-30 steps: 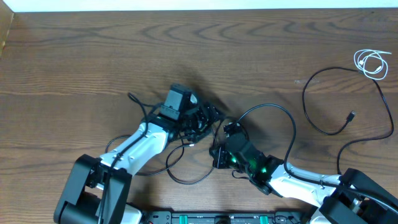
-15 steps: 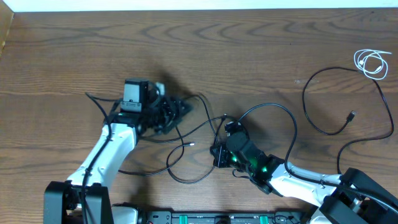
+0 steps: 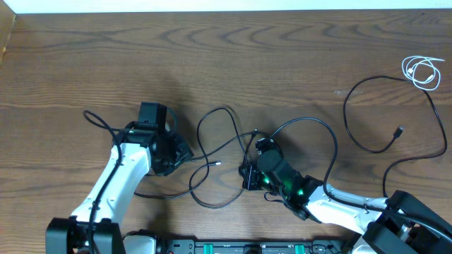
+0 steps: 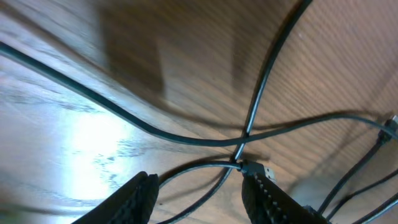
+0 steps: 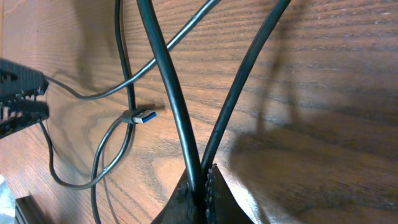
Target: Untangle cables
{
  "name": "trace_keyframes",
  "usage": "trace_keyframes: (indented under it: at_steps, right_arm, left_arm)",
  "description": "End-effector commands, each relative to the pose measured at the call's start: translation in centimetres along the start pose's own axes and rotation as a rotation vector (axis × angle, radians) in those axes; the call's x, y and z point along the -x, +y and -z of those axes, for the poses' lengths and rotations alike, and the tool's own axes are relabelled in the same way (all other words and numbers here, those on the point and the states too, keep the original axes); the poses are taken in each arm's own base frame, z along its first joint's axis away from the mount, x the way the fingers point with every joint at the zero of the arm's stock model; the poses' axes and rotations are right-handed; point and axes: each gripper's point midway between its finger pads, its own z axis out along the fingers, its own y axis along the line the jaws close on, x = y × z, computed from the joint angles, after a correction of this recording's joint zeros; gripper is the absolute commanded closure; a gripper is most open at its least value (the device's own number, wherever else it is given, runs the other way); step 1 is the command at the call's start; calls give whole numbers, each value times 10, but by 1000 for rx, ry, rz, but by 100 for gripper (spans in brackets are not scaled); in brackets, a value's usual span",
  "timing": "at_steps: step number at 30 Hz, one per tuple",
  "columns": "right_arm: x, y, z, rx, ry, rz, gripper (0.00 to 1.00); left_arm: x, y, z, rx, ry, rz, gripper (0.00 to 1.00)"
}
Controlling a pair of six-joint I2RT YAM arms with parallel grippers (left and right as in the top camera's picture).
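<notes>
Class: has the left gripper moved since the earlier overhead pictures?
Yes. The left gripper has drawn leftward, away from the right gripper, which has stayed put, shut on a black cable.

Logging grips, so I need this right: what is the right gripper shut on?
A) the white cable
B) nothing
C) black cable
C: in the right wrist view, black cable strands run into the shut right gripper; the white cable lies coiled far off.
</notes>
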Motion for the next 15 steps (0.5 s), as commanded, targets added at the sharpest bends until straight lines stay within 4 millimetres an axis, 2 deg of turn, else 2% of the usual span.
trace_keyframes:
  at_steps: [1, 7, 11, 15]
  right_arm:
    - [1, -5, 0, -13, -9, 8, 99]
    - [1, -4, 0, -13, -9, 8, 99]
    - [1, -4, 0, -13, -9, 8, 99]
    - [1, -4, 0, -13, -9, 8, 99]
  left_arm:
    - [11, 34, 8, 183, -97, 70, 50]
    - [-13, 62, 12, 309, -15, 92, 50]
    - [-28, 73, 16, 356, 45, 105, 50]
    - [-35, 78, 17, 379, 57, 171, 50]
